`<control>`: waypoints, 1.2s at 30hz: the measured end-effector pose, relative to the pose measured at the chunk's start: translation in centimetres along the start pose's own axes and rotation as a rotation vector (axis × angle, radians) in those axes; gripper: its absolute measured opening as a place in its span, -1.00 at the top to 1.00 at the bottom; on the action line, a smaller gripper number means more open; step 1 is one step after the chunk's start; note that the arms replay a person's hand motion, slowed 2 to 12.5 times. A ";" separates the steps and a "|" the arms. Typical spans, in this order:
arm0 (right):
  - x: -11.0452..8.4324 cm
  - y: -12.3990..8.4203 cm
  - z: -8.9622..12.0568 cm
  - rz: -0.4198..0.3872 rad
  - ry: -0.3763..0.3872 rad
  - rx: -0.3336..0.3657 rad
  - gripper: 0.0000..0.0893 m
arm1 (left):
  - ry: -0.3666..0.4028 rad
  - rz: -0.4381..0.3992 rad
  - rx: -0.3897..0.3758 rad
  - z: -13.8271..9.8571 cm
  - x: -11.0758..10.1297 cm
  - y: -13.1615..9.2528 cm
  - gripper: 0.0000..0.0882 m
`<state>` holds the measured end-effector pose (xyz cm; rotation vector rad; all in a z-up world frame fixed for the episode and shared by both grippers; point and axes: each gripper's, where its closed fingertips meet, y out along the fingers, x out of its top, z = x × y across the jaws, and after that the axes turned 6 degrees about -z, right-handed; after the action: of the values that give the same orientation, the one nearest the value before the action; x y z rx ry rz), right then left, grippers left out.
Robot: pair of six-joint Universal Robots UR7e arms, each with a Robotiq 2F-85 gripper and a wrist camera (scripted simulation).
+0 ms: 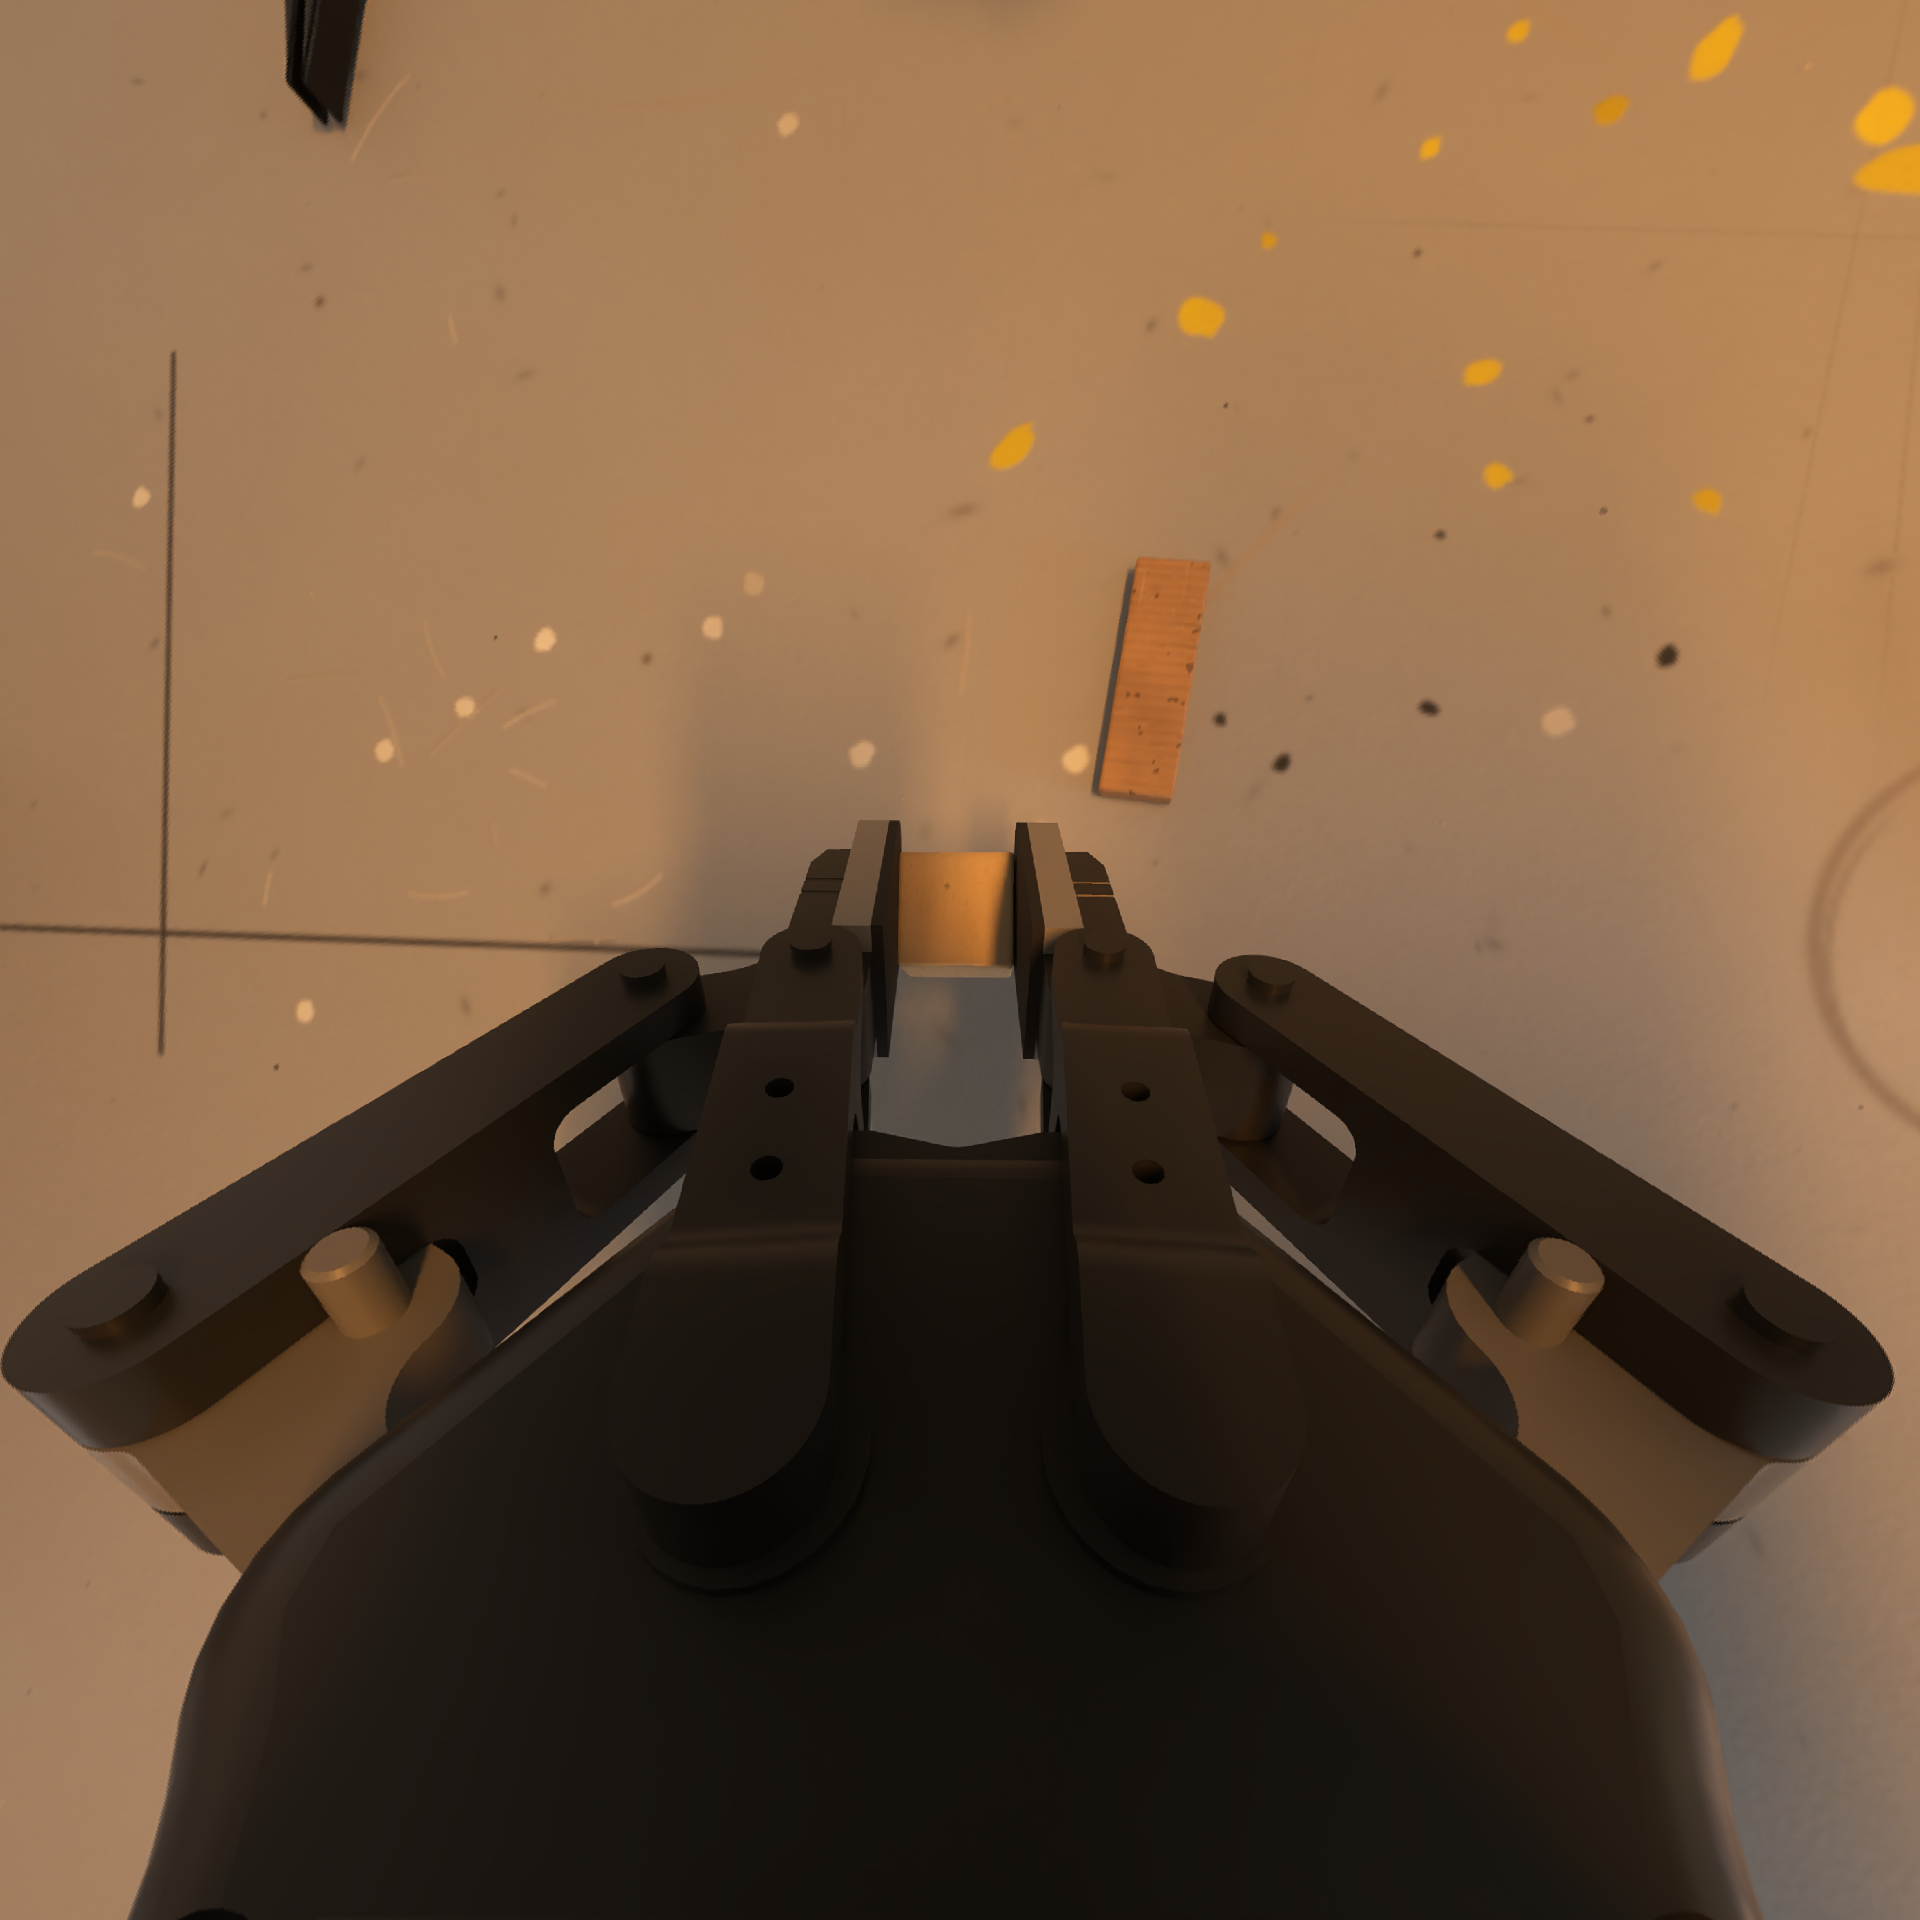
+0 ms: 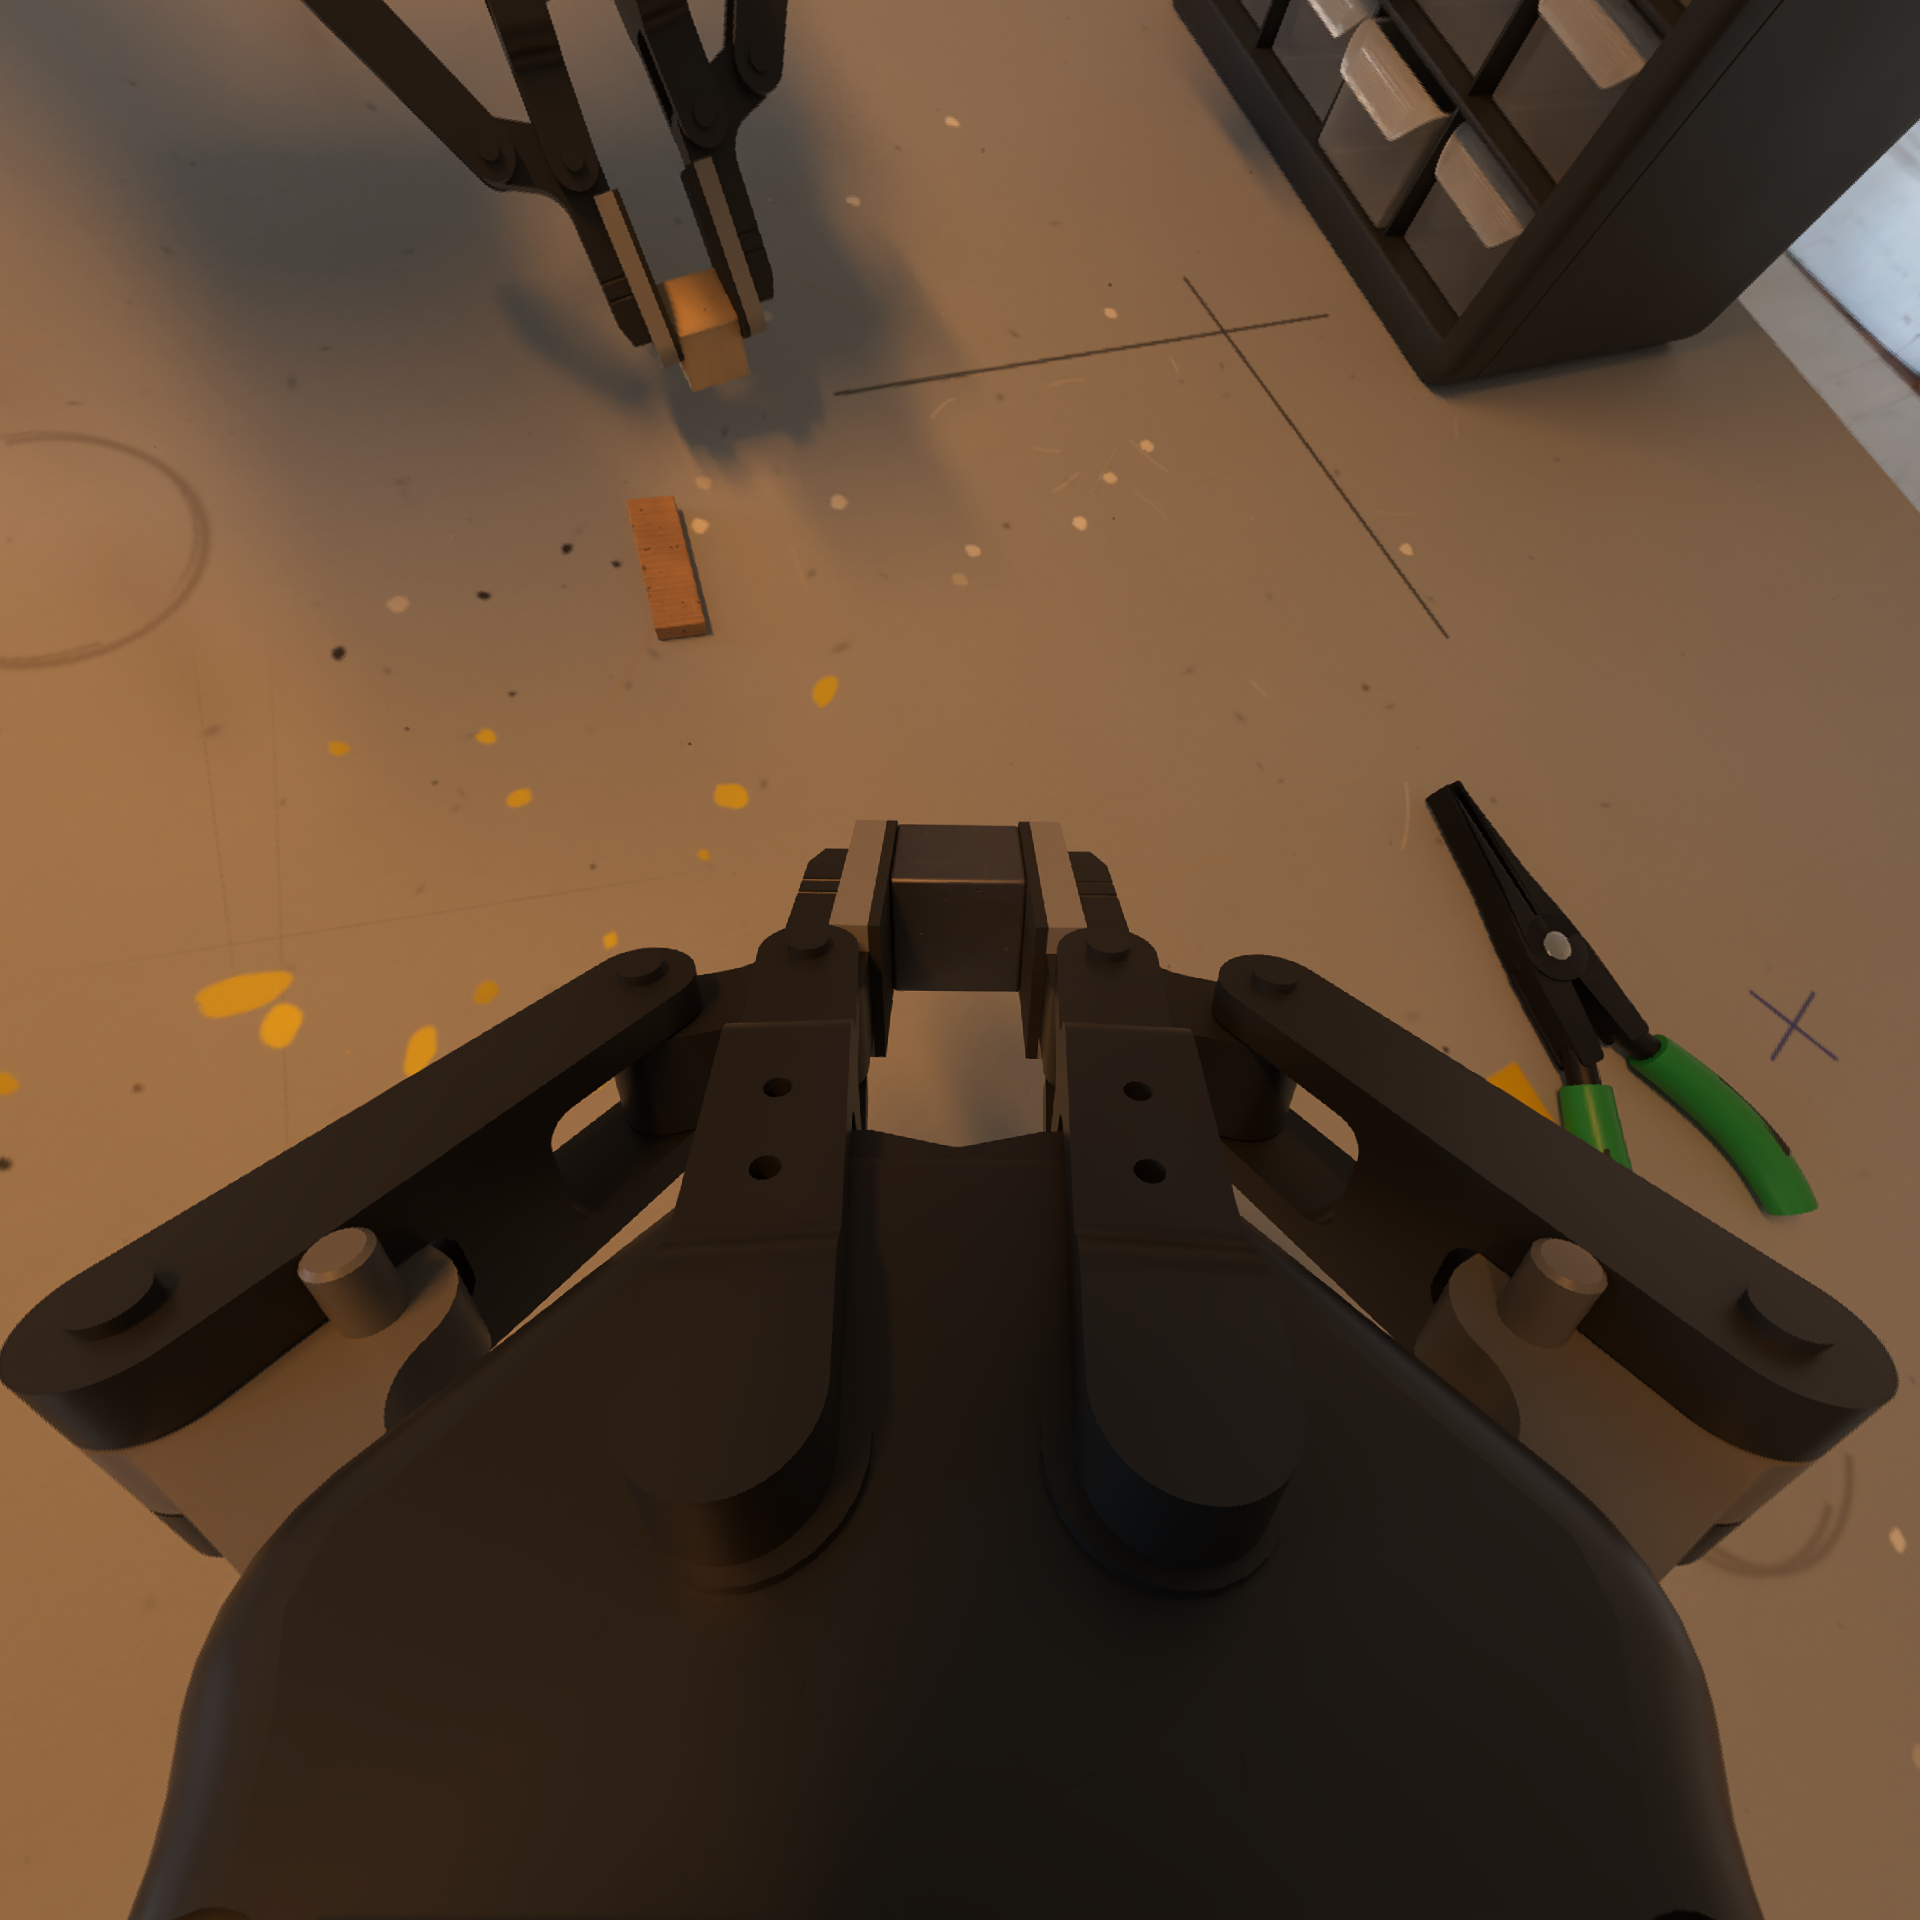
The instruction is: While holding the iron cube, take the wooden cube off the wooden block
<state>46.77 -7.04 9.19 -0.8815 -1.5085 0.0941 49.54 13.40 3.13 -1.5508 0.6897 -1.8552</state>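
Wooden cube (image 1: 954, 909) sits pinched between the fingers of the left gripper (image 1: 956, 894), up off the table (image 1: 520, 468). Its wooden block (image 1: 1153, 681) lies flat just beside it — bare on top, a little to the right and farther off. Dark iron cube (image 2: 956, 904) is squeezed tight in the right gripper (image 2: 956, 894). Green-handled pliers (image 2: 1621, 1008) lie on the right — with a dark drawer cabinet (image 2: 1621, 208) far off.

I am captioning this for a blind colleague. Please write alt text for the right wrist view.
The right gripper clamps a dark iron cube above a paint-speckled table. Farther off, the left gripper holds a pale wooden cube near a flat wooden block; green-handled pliers lie right.
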 end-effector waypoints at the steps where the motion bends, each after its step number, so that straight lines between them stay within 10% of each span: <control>1: 0.0 0.0 0.0 -0.002 0.001 0.000 0.55 | 0.000 0.008 0.006 0.1 -0.2 -0.2 0.56; 11: 0.2 -0.2 0.0 -0.023 0.006 0.008 0.55 | 0.002 0.003 -0.001 -0.2 -0.3 -0.5 0.56; 26: 2.5 -0.7 2.2 -0.164 0.002 0.108 0.55 | 0.008 -0.256 -0.145 -2.6 4.4 0.6 0.56; 36: 2.4 -0.8 2.3 -0.171 -0.002 0.115 0.55 | 0.060 -0.127 -0.168 -4.0 3.0 2.2 0.56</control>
<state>44.63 -5.27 11.17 -0.6586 -1.5579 0.0559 45.51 9.74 2.82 -1.6853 0.8097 -1.9869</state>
